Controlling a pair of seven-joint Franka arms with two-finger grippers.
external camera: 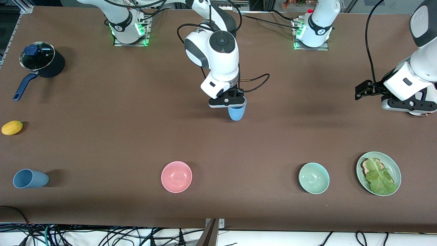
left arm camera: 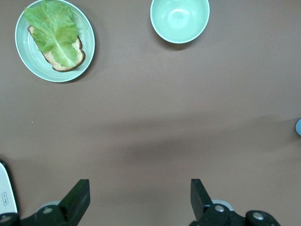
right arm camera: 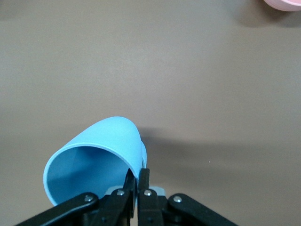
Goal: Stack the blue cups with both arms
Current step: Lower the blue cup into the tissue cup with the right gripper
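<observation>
Over the middle of the matte brown table [external camera: 102, 136], the right gripper [external camera: 228, 101] is pinched tight on the rim of a plain light-blue tapered cup [external camera: 237, 112], while a second, duller blue cup [external camera: 29, 178] lies on its side at the right arm's end, nearer the front camera than the small yellow fruit [external camera: 12, 127] and the glass-lidded dark blue saucepan [external camera: 40, 61]. Toward the left arm's end the left gripper [left arm camera: 140, 200] waits with fingers spread wide and empty above bare tabletop. A glossy pink bowl [external camera: 176, 176], a pale-green bowl [external camera: 313, 178] and a pale-green plate [external camera: 395, 169] carrying toast and a lettuce leaf stand in a row along the camera-side edge, where black cables [external camera: 102, 235] trail below.
</observation>
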